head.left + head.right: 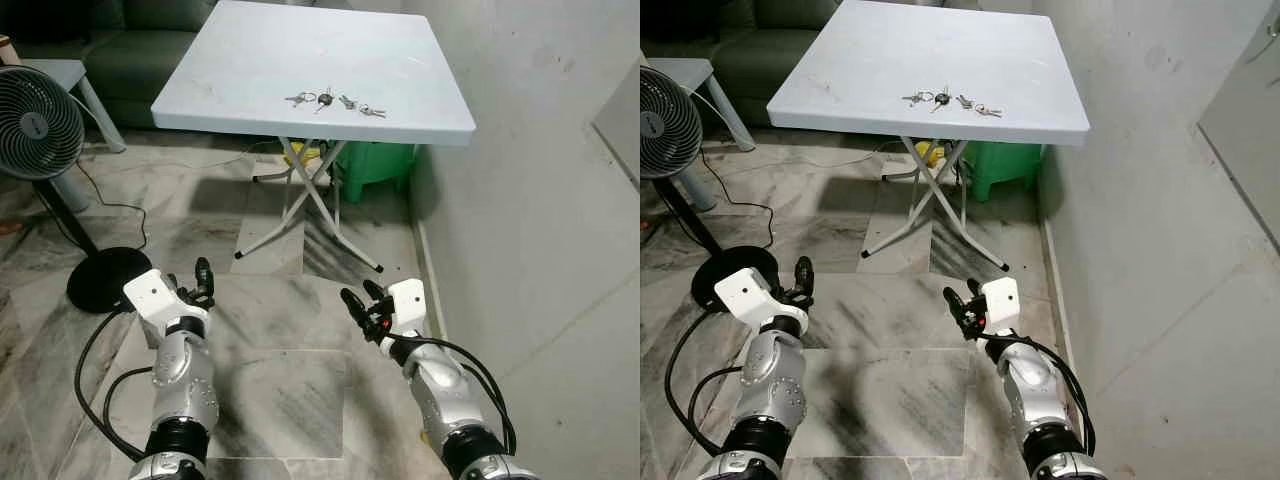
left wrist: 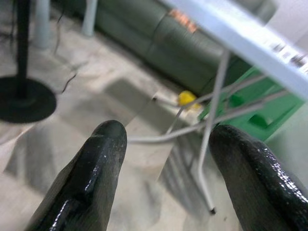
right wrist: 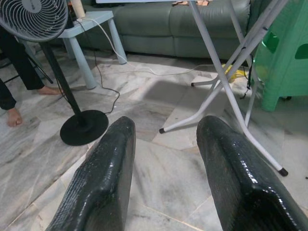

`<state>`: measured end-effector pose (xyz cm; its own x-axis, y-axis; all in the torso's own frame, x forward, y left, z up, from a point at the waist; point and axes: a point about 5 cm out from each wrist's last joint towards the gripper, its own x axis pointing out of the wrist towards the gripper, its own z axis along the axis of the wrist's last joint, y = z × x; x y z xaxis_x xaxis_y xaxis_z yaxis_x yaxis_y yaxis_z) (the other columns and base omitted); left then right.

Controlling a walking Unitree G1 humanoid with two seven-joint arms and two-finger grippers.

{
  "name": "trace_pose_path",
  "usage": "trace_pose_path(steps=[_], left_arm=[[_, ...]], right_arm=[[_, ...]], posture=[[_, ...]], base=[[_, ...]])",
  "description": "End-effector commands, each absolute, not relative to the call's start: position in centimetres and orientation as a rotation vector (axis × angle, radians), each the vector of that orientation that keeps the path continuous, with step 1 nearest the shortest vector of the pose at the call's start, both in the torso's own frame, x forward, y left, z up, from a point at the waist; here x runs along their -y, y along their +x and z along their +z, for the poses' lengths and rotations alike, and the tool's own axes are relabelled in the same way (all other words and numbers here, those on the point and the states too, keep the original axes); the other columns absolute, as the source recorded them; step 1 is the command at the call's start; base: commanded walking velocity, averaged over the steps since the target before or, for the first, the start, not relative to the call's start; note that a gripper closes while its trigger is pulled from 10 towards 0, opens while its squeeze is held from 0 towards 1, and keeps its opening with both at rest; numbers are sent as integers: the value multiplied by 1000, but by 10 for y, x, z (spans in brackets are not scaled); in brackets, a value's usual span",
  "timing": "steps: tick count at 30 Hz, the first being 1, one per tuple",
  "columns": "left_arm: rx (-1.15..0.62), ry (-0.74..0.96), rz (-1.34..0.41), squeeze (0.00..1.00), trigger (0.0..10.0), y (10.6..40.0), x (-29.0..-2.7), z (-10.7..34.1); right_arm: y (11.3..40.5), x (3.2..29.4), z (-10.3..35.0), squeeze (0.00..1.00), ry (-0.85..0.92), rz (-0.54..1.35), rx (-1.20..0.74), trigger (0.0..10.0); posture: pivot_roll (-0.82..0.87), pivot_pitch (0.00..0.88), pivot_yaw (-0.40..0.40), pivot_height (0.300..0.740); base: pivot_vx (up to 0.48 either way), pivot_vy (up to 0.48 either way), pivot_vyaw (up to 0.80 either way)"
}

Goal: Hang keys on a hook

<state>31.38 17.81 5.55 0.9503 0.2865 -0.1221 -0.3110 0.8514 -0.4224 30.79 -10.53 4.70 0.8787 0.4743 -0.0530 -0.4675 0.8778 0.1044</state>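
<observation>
Both grippers, the left gripper (image 1: 202, 279) and the right gripper (image 1: 362, 303), are held over the marble floor (image 1: 290, 385) at about table-top height with fingers spread and nothing between them, while the keys (image 1: 334, 101) are strung lengthwise along the near edge of the white folding table (image 1: 250, 60).
</observation>
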Motion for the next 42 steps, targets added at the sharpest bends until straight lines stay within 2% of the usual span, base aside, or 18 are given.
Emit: trace_pose_path(steps=[1,4,7,8,11,15,20,24,30,31,33,42], left_arm=[[-87,-352,362,0,10000,316,-179,60],[-63,-274,316,0,10000,319,-176,68],[54,-93,141,0,10000,322,-166,88],[54,-93,141,0,10000,322,-166,88],[158,-8,-26,0,10000,312,-158,99],[201,-73,-21,0,10000,295,-177,109],[213,-25,-24,0,10000,282,-189,115],[329,-1,-111,0,10000,265,-182,123],[305,6,-111,0,10000,260,-182,119],[303,-73,-81,0,10000,259,-184,119],[303,-106,-70,0,10000,258,-185,118],[285,-20,-33,0,10000,257,-185,115]], right_arm=[[309,108,50,0,86,502,-71,10000],[309,110,51,0,80,505,-70,10000],[310,113,52,0,65,507,-65,10000],[310,113,52,0,65,507,-65,10000],[312,117,55,0,52,496,-49,10000],[314,122,66,0,62,478,7,10000],[315,121,77,0,69,477,61,10000],[313,119,83,0,80,485,101,10000],[311,119,85,0,80,487,106,10000],[310,121,87,0,75,485,118,10000],[310,121,88,0,73,484,122,10000],[308,123,93,0,54,455,156,10000]], posture=[[-72,77,-58,740],[-70,77,-61,740],[-75,85,-61,740],[-75,85,-61,740],[-78,89,-58,740],[-85,97,-54,740],[-84,106,-52,740],[-83,110,-51,740],[-83,115,-52,740],[-86,119,-51,740],[-86,119,-51,740],[-83,123,-52,740]], base=[[0,0,0],[0,0,0],[0,0,0],[0,0,0],[0,0,0],[0,0,0],[0,0,0],[0,0,0],[0,0,0],[0,0,0],[0,0,0],[0,0,0]])
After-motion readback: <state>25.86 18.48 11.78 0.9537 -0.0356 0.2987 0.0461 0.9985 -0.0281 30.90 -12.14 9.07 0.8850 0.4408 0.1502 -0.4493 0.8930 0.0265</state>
